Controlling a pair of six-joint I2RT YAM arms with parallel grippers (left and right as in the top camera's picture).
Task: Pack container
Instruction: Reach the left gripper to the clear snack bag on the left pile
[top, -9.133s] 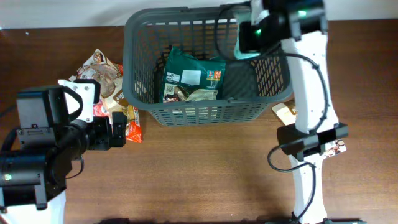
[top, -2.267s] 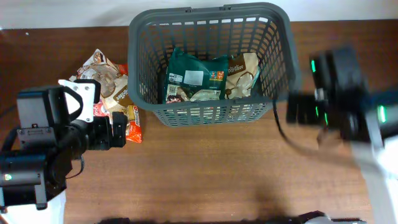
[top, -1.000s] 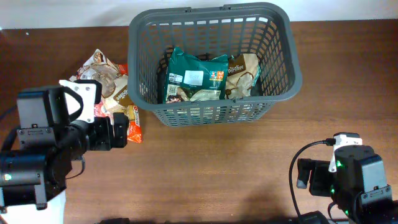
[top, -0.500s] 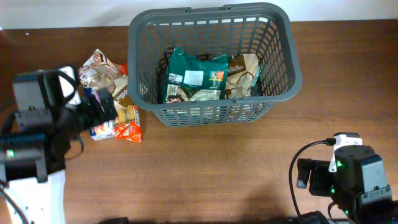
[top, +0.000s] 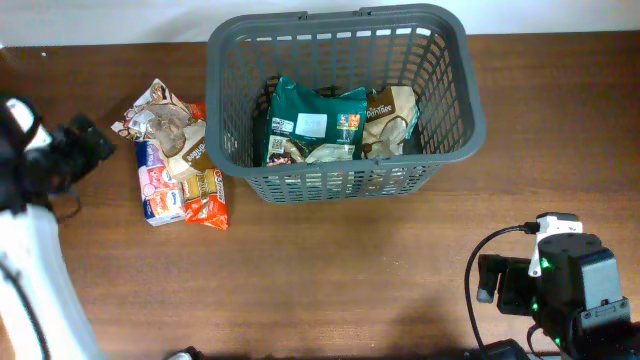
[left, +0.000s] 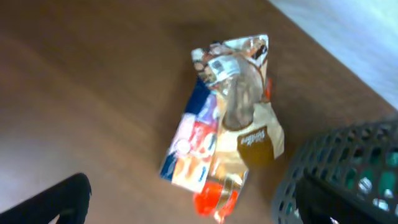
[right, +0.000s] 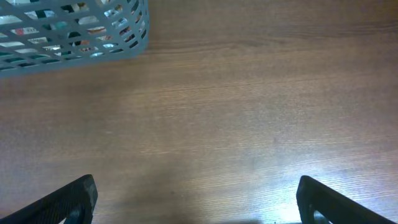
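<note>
Tabletop: left gripper gapes beside packets, right gripper gapes front-right.

My basket is dark grey all over, its sides a lattice of upright slots. Inside it a deep green packet carries a white label and a small orange patch. The beige packet has pale lettering on a dark brown patch. The table is warm reddish-brown with fine wood grain. On it are a cream packet mottled brown, a white, pink and blue packet, a tan packet with a brown label, and an orange-red packet. My right fingers and left finger are black. My left arm is white, my right arm black with small green lights.
</note>
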